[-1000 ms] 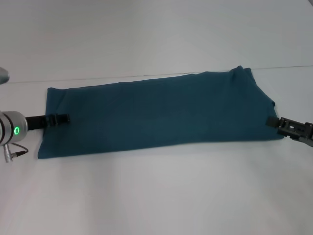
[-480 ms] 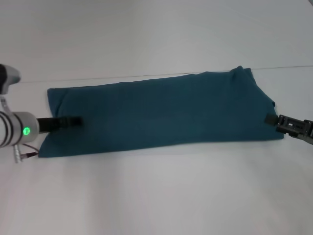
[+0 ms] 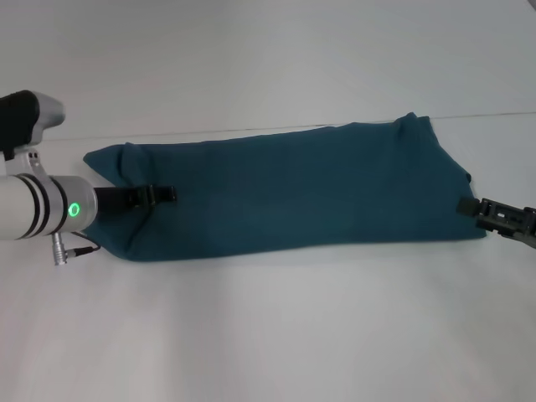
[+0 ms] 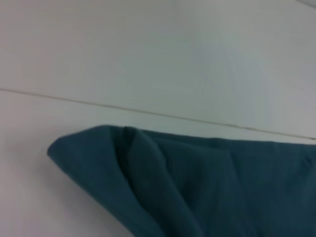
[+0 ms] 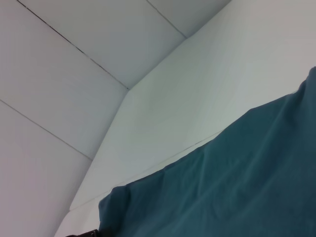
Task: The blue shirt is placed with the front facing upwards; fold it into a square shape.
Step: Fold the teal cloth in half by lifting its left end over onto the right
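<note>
- the blue shirt (image 3: pixel 293 188) lies on the white table (image 3: pixel 268 335) as a long band running left to right, already folded lengthwise, so no lettering or collar shows.
- the main change is at the left end: over the last second the left gripper (image 3: pixel 163 193) has travelled inward along the band, from the outer edge to well over the cloth.
- the left end of the shirt has come with it. the square corner seen a moment ago is gone, and the edge is now drawn in, rounded and bunched, with a raised fold at the far corner.
- the left wrist view shows that lifted, creased corner (image 4: pixel 123 148) standing clear of the table.
- the cloth following the gripper shows it is moving the shirt's left edge, but i cannot tell whether its fingers are pinched on the edge or only pushing it, as the fingertips themselves are hard to make out against the dark fabric.
- the right gripper (image 3: pixel 462 205) sits at the right end of the band, touching its edge, and has barely shifted; i cannot tell whether its claw is wide or narrow.
- in my judgement the crosswise fold has not begun: the left end has only been moved into a bunch, not carried over to shorten the band into a square.
- the bunching is a risk, since a rumpled edge could give an uneven square unless it is laid flat.
</note>
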Available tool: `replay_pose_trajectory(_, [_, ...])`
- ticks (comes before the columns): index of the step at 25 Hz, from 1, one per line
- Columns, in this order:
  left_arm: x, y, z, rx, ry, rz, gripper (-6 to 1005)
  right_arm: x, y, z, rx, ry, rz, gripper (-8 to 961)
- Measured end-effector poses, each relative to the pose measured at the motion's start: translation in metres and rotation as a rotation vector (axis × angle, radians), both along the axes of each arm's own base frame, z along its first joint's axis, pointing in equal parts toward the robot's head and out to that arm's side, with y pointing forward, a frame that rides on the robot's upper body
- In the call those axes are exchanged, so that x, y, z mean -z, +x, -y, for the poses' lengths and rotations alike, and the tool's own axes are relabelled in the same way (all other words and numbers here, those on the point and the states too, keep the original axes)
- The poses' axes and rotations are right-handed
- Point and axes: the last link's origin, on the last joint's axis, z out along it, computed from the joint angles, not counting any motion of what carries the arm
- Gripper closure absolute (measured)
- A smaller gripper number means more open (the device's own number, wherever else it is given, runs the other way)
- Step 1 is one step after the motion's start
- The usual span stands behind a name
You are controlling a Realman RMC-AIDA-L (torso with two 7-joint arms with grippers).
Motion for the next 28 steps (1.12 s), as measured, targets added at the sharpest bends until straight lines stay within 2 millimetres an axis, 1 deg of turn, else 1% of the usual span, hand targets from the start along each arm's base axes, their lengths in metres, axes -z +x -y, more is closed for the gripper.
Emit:
replay_pose_trajectory(2, [0.0, 0.0, -0.002, -0.003, -0.009, -0.003, 164, 0.0, 0.0, 0.0, 0.001, 0.002, -0.001, 3])
replay_pose_trajectory(5, [-0.004, 0.001, -0.003, 0.0, 0.008, -0.001, 333, 0.0, 0.0, 0.0, 0.0, 0.003, -0.002, 3])
replay_pose_trajectory(15, [-0.01, -0.001, -0.004, 0.001, 0.031, 0.001, 809, 0.0, -0.002, -0.002, -0.004, 0.005, -0.004, 5])
replay_pose_trajectory(26, [-0.011, -0.001, -0.005, 0.008, 0.031, -0.014, 996, -0.001, -0.002, -0.003, -0.006, 0.006, -0.002, 3])
replay_pose_trajectory(28, [-0.012, 0.0, -0.006, 0.012, 0.034, -0.014, 996, -0.001, -0.002, -0.003, -0.005, 0.006, -0.002, 3])
